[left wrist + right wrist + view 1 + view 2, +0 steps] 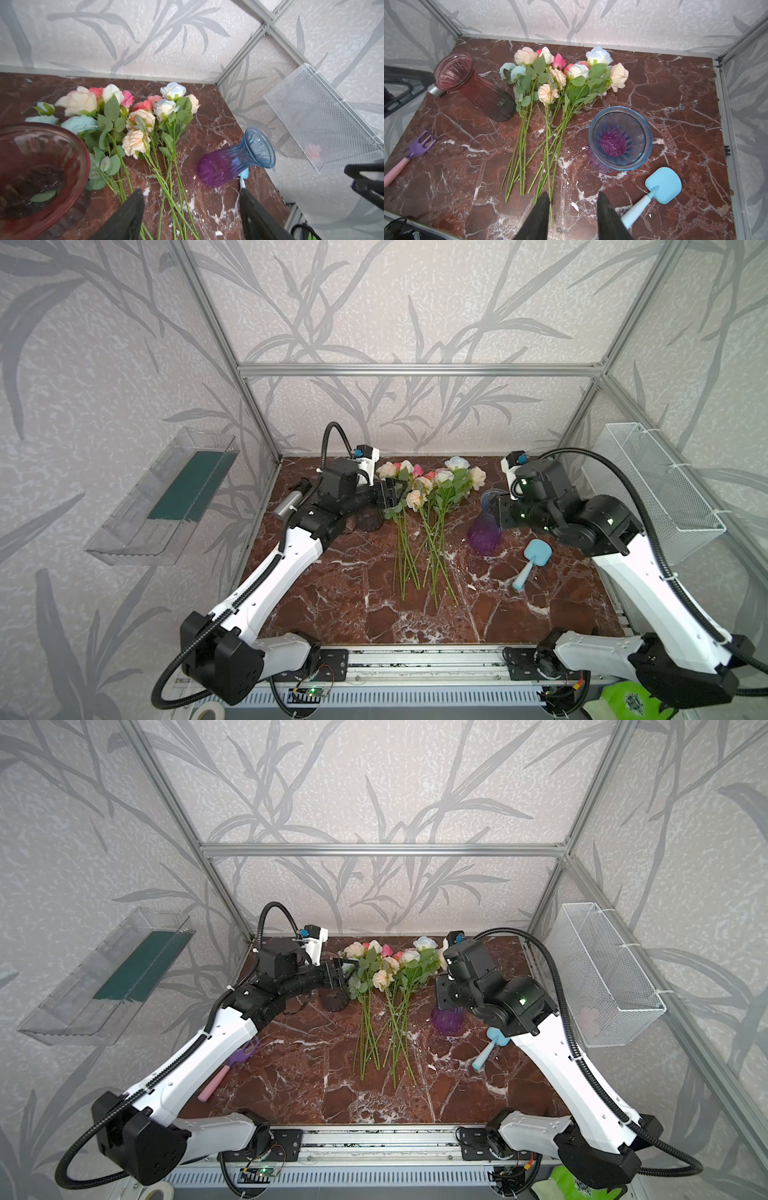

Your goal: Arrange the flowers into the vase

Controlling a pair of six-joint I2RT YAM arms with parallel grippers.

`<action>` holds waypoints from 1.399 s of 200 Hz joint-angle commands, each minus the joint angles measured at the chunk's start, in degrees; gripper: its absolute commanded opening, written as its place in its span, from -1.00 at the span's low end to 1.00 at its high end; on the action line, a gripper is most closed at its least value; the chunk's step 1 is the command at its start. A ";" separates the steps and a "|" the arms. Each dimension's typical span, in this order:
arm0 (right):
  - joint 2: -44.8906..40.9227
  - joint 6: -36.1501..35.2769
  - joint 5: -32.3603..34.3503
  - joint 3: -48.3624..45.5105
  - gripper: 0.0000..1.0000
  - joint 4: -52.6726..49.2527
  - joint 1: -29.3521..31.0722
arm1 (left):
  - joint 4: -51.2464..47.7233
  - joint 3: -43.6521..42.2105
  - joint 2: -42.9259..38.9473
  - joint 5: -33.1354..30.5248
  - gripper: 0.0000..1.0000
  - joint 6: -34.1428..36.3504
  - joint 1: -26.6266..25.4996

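Note:
The flowers point(424, 489) point(386, 969) lie in a loose bunch on the marble table, heads toward the back wall, stems toward the front. Their white, peach, pink and pale blue heads show in the wrist views point(135, 116) point(560, 76). A blue-to-purple vase point(484, 531) point(639, 145) stands upright and empty to their right. A dark red vase point(370, 520) point(475, 87) stands to their left. My left gripper point(394, 493) point(190, 191) hangs open above the red vase, beside the leftmost heads. My right gripper point(498, 508) point(573, 193) hovers open over the blue vase, holding nothing.
A light blue toy shovel point(532, 556) point(662, 185) lies right of the blue vase. A purple toy rake with a pink handle point(232, 1060) point(419, 145) lies at the left. A wire basket point(656, 481) hangs on the right wall, a clear shelf point(166, 493) on the left.

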 commanded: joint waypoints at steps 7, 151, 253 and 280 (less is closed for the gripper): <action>6.65 1.61 12.32 -1.49 -0.29 2.07 8.90 | 5.33 -3.28 -3.10 -8.00 0.46 -3.16 1.37; 40.11 1.34 -1.30 0.38 -0.45 13.75 -0.63 | 20.03 -11.70 -6.44 -4.15 0.41 -14.00 12.24; 49.86 1.19 -8.86 2.31 -0.48 16.94 -5.37 | 22.41 -11.28 -4.07 0.97 0.40 -16.91 12.23; 51.60 2.27 -11.05 2.95 -0.54 17.40 -6.10 | 22.57 -11.28 -3.68 1.23 0.39 -17.00 12.26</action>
